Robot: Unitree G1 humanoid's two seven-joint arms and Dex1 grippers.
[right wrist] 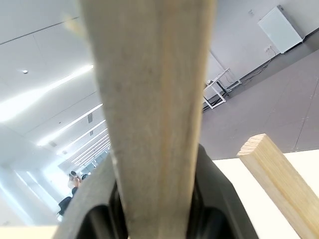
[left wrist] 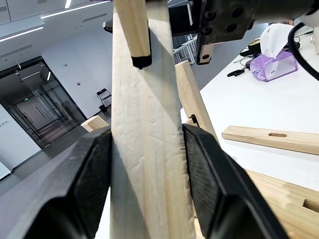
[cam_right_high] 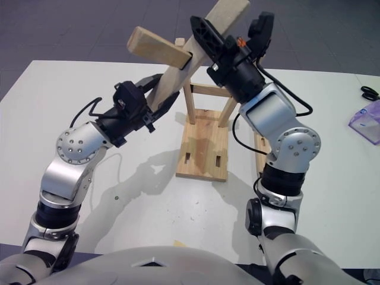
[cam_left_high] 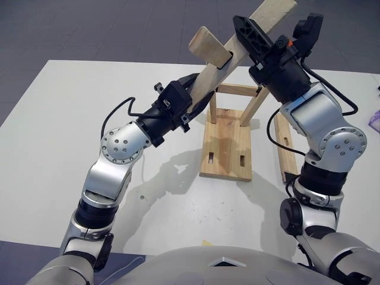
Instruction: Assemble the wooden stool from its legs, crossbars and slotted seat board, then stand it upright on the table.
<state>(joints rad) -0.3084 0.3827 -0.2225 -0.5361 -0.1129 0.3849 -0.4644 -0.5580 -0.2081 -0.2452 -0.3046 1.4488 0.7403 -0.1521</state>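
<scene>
White table over dark grey floor.

Slotted seat board: flat at table centre, with an upright pair of legs joined by a crossbar at its far end.

Long leg: raised aslant above the board, a short crossbar jutting left.

Left gripper: clamped on the leg's lower end.

Right gripper: clamped on its upper part.

Loose slotted bar: flat, just right of the board.

Purple tissue box: far right (table edge).

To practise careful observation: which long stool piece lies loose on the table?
The slotted piece lying flat right of the seat board. The raised leg is clamped by the left gripper and right gripper; two standing legs sit in the seat board.
</scene>
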